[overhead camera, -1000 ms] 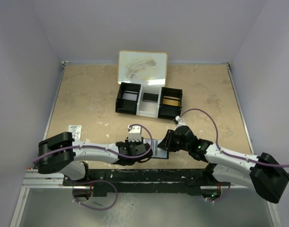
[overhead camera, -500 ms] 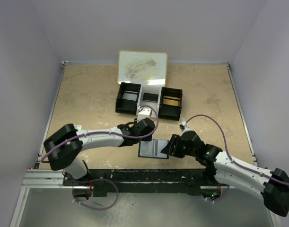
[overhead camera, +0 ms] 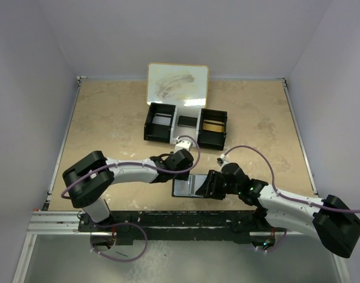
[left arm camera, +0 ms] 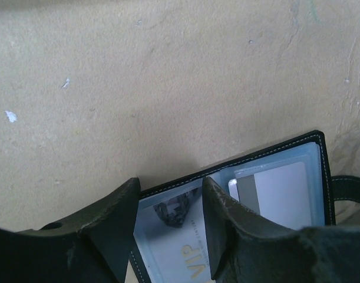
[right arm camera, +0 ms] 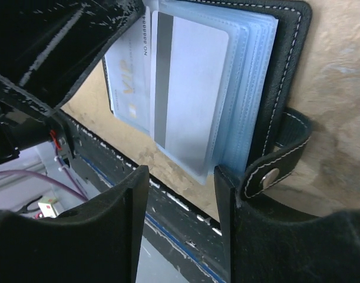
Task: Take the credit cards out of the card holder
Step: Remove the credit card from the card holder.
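Observation:
The card holder lies open on the table near the front edge, its grey-blue pockets facing up. It shows in the left wrist view and in the right wrist view. One pocket holds a VIP card, another a grey striped card. My left gripper is open over the holder's far edge, with the VIP card between its jaws. My right gripper is open at the holder's right edge, beside the snap tab.
A black-and-white three-compartment tray stands behind the holder, with a whiteboard further back. The table's front edge and the black rail are just below the holder. Both arms meet over the holder.
My left gripper moved from the holder's near left side to its far edge. The holder now lies open and flat. My right gripper shifted slightly toward the front at its right edge.

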`<action>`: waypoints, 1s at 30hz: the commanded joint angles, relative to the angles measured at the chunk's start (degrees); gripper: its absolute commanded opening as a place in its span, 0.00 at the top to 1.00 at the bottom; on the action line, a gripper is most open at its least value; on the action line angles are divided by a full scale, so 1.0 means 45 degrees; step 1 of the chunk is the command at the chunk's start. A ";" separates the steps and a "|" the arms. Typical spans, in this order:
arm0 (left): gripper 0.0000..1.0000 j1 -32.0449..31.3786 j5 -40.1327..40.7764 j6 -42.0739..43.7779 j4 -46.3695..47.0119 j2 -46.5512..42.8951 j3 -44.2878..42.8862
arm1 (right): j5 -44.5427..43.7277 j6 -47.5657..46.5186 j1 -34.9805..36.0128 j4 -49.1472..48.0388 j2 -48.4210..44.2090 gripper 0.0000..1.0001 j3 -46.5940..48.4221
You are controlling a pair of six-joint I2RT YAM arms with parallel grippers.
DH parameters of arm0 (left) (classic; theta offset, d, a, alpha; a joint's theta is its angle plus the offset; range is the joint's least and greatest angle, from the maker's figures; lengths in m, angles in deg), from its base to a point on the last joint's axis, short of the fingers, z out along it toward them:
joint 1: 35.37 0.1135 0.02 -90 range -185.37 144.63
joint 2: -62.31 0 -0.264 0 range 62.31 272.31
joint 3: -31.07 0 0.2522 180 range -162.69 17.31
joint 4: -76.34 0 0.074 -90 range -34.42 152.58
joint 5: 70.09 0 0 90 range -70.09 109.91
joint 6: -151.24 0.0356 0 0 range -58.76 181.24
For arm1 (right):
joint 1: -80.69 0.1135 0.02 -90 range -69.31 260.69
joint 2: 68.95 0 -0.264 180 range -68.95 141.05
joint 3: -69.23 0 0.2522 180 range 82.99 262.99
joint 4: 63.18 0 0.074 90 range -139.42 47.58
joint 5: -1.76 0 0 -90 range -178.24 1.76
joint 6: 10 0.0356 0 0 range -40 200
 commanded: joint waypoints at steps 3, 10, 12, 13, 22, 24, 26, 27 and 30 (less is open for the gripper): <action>0.57 0.0057 -0.0437 -0.0372 0.0526 -0.1124 0.1377 | -0.0111 -0.0278 -0.0025 -0.0055 0.0960 0.47 0.0457; 0.61 0.0052 0.0101 -0.1384 -0.0057 -0.2075 0.2553 | -0.2675 -0.0566 -0.0077 0.1661 0.2038 0.47 0.2117; 0.62 0.0040 0.0055 -0.1724 0.0067 -0.2421 0.3006 | -0.2938 -0.0994 -0.0225 0.1724 0.2426 0.47 0.2627; 0.62 0.0040 -0.0110 -0.1911 0.0292 -0.2638 0.3269 | -0.2819 -0.1384 -0.0331 0.1566 0.2628 0.48 0.2837; 0.66 -0.0602 0.0101 -0.3632 0.0934 -0.3872 0.4247 | -0.1488 -0.3883 -0.1077 0.0527 0.5048 0.59 0.4862; 0.66 -0.0790 0.0291 -0.3916 0.0955 -0.4012 0.4384 | -0.0532 -0.4610 -0.1099 0.0138 0.5669 0.62 0.5331; 0.66 -0.0972 0.0491 -0.4164 0.0917 -0.4067 0.4491 | -0.0469 -0.5218 -0.1099 0.0889 0.6214 0.65 0.6098; 0.66 -0.1024 0.0572 -0.4259 0.0889 -0.4087 0.4519 | -0.0826 -0.5116 -0.1099 0.1237 0.6249 0.65 0.6323; 0.66 -0.1148 0.0792 -0.4370 0.0791 -0.4202 0.4529 | -0.2413 -0.4871 -0.1099 0.2711 0.5460 0.54 0.6852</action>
